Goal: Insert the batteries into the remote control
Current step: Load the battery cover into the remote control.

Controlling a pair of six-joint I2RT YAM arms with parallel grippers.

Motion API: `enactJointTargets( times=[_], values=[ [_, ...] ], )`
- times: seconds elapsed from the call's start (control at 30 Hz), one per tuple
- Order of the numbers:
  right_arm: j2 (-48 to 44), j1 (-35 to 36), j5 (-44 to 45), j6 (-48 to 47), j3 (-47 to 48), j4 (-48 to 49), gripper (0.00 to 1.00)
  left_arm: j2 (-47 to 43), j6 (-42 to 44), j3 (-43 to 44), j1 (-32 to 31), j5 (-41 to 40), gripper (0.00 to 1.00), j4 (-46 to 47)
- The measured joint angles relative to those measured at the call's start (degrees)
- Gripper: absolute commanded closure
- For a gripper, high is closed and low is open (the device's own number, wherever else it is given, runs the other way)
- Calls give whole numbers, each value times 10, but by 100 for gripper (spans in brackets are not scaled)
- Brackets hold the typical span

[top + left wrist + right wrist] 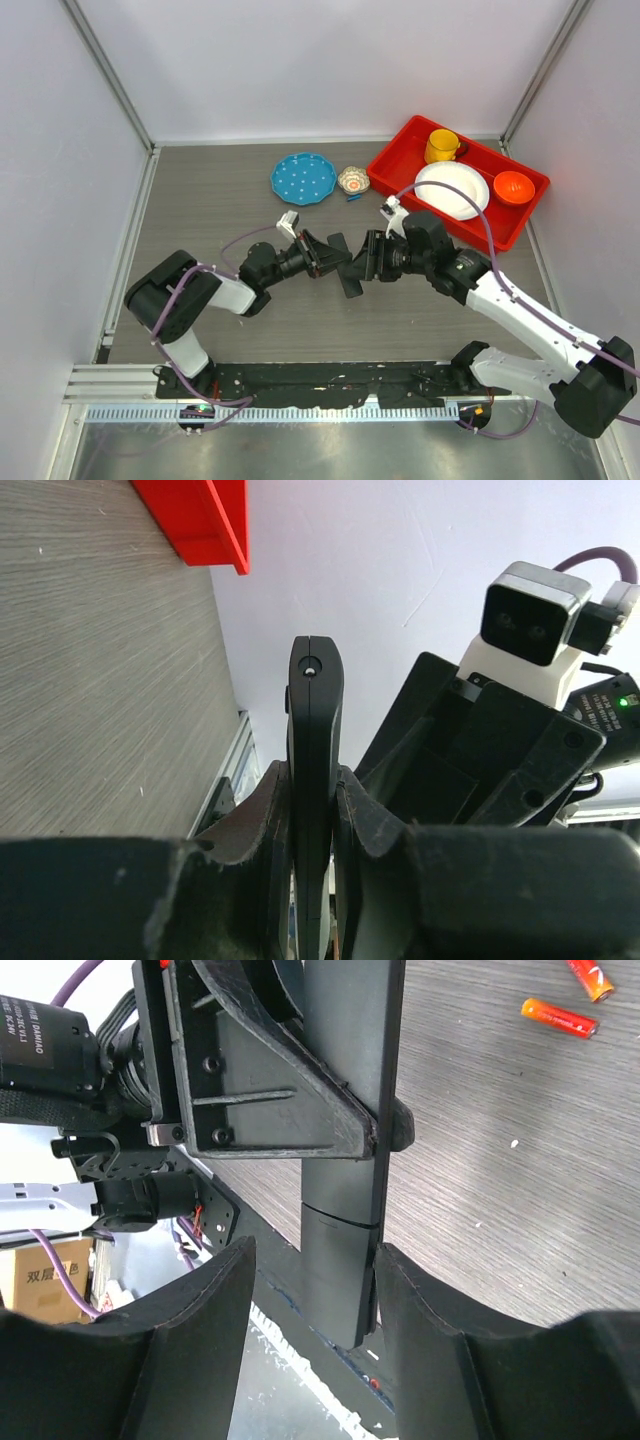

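The remote control (pixel 349 279) is a slim black bar held flat above the table's middle. My left gripper (pixel 312 780) is shut on the remote control (pixel 315 710), which sticks out past both fingers. My right gripper (pixel 312 1260) stands open with the remote control's (pixel 340 1260) free end between its fingers. The right-hand finger is at the bar's edge and the left-hand finger is well apart from it. A seam crosses the bar near that end. In the top view the left gripper (pixel 325 258) and right gripper (pixel 366 262) face each other. The batteries lie on the table.
Two small orange batteries (pixel 560 1017) lie on the grey table. A red tray (pixel 400 147) at the back right holds a yellow mug (pixel 442 146), a white plate (pixel 452 189) and an orange bowl (pixel 513 187). A blue plate (pixel 303 178) and a small patterned bowl (pixel 353 180) sit behind the grippers.
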Motion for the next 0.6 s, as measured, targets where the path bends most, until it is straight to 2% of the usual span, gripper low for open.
enactJointTargets(
  times=[0.43,0.6],
  values=[
    [-12,-2,-27,35,-54,53,44,-32,3,0,2,3,100,0],
    [-26,-4,-43,63,-80,89,51,-38,3,0,2,3,100,0]
  ],
)
